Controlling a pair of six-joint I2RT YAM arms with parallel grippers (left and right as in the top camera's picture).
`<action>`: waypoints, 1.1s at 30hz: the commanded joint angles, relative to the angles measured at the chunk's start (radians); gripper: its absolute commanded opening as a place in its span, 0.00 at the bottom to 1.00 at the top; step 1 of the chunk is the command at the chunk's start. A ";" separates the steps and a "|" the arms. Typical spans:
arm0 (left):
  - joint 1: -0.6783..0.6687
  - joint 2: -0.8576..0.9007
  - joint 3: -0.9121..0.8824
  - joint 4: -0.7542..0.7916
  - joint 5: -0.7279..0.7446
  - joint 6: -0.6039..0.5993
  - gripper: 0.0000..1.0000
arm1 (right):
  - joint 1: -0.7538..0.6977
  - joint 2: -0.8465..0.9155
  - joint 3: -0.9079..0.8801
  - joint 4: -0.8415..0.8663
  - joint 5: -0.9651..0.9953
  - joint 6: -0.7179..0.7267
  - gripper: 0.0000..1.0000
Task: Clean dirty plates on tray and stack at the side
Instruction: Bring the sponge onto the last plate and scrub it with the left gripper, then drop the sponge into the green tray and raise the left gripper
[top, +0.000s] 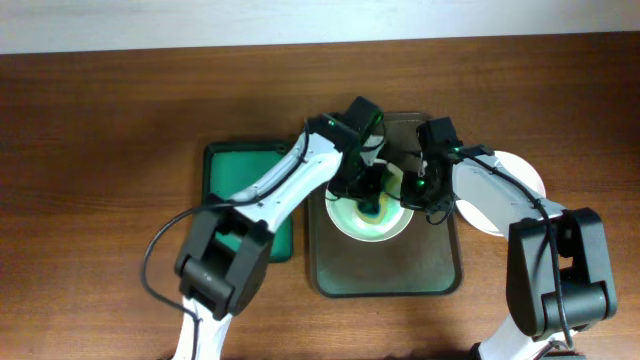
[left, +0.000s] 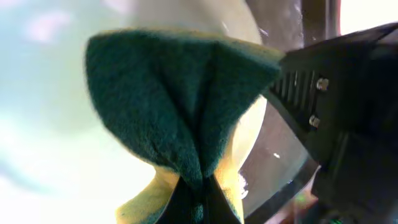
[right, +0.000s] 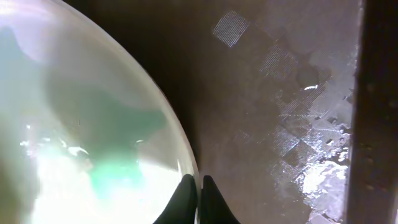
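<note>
One white plate (top: 350, 222) lies on the dark tray (top: 385, 272), with a teal-green smear (right: 109, 177) on its surface. My left gripper (left: 198, 205) is shut on a folded sponge (left: 168, 106), green on one side and yellow on the other, and presses it onto the plate (left: 37, 124). In the overhead view the left gripper (top: 370, 190) and sponge (top: 373, 207) are over the plate's middle. My right gripper (right: 198, 186) is shut on the rim of the plate (right: 74, 112), one finger inside and one outside. From overhead the right gripper (top: 420, 188) is at the plate's right edge.
White plates (top: 520, 180) sit on the table to the right of the tray, partly under my right arm. A smaller bright green tray (top: 245, 175) lies to the left. The dark tray's floor (right: 280, 124) looks wet and shiny.
</note>
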 joint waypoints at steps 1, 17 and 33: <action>0.016 -0.104 0.054 -0.070 -0.282 -0.028 0.00 | 0.000 -0.014 -0.003 0.000 0.006 0.009 0.04; -0.004 0.052 -0.142 0.272 -0.116 -0.056 0.00 | 0.000 -0.014 -0.003 0.001 0.006 0.009 0.04; 0.087 -0.218 -0.061 -0.026 -0.220 0.006 0.00 | 0.000 -0.014 -0.003 0.004 0.006 0.009 0.04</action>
